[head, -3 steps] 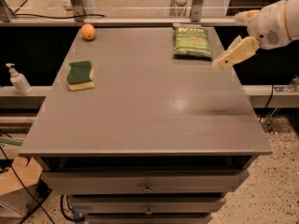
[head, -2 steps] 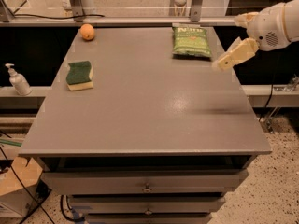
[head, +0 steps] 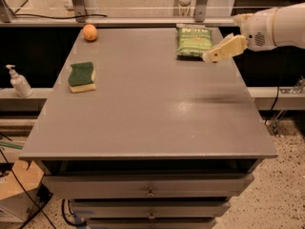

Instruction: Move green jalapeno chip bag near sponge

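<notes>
Two things lie well apart on the tabletop (head: 152, 113), the green jalapeno chip bag (head: 194, 41) far right and the sponge (head: 82, 77) left, so our gripper (head: 209, 56) hovers just beside the bag, likely to fetch it, its jaws fully open.

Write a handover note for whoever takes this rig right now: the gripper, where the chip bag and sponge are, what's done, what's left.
Gripper: at the table's far right side, just right of the green jalapeno chip bag, nothing visible in it.
Bag: lying flat at the far right of the table.
Sponge: near the left edge, well apart from the bag. An orange sits at the far left corner.
Done: gripper is next to the bag.
Left: grasp the bag, carry it left, set it down by the sponge.
</notes>
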Motion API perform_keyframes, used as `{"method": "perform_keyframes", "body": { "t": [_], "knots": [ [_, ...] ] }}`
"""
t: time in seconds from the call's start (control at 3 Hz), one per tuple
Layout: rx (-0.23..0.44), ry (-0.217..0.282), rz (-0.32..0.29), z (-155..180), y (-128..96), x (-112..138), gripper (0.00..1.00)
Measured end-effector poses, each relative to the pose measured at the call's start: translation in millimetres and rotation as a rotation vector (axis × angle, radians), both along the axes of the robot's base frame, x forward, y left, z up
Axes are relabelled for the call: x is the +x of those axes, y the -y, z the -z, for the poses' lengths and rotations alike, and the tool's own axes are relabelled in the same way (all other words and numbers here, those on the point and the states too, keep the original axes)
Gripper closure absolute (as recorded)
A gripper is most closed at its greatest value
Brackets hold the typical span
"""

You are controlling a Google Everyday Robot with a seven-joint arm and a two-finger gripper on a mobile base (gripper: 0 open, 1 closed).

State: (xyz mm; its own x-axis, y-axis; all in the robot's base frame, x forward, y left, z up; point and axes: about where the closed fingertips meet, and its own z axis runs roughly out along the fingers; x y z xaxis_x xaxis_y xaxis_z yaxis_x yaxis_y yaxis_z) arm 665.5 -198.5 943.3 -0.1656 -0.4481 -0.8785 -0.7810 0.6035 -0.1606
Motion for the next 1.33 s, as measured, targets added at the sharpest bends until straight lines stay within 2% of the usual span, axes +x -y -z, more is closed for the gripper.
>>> {"method": "perform_keyframes", "body": {
  "t": [0.67, 1.0, 1.33],
  "knots": [
    [0.106, -0.019, 0.088, 24, 0, 55, 0.0],
    [0.127, -0.029, 0.116, 39, 2, 76, 0.0],
    [0.121, -0.043, 0.129, 52, 3, 94, 0.0]
  ]
}}
